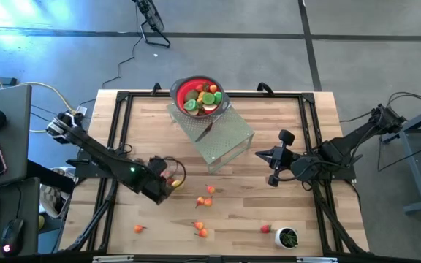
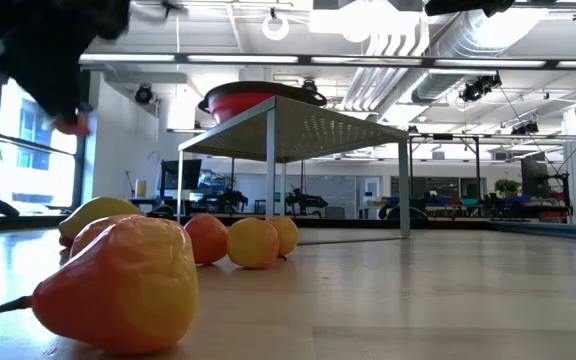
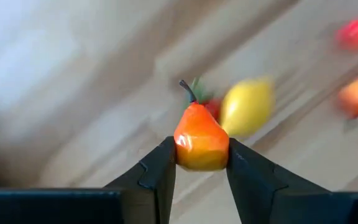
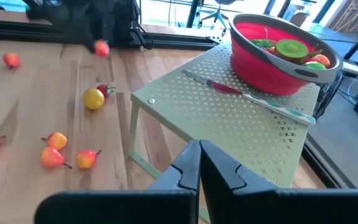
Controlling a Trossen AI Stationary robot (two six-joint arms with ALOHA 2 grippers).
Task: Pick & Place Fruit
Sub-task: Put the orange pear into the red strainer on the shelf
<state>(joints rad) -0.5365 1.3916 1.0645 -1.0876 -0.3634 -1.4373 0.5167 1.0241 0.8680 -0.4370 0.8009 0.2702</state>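
Observation:
My left gripper [image 1: 171, 180] is over the table's left-centre and is shut on a small orange-red toy pear [image 3: 200, 140]. A yellow lemon [image 3: 247, 106] and a red strawberry lie on the wood just beyond it. More small fruit pieces [image 1: 202, 202] are scattered on the near half of the table. The red bowl [image 1: 199, 95] holds several fruit pieces and stands on a green perforated stand [image 1: 221, 139]. My right gripper [image 1: 260, 155] is shut on nothing and hovers just right of the stand. My left gripper pinches the pear's wide lower body [image 3: 197, 155] between its two fingers, one finger [image 3: 160, 168] on each side. The stem end [image 3: 185, 87] points away from the gripper. The pear [image 4: 101, 48] is lifted clear of the table.
A silver knife with a pale green handle [image 4: 241, 93] lies on the stand in front of the bowl. A small white cup with green contents [image 1: 287, 237] sits near the table's near right edge, a red fruit piece [image 1: 266, 229] beside it. A black frame runs around the tabletop.

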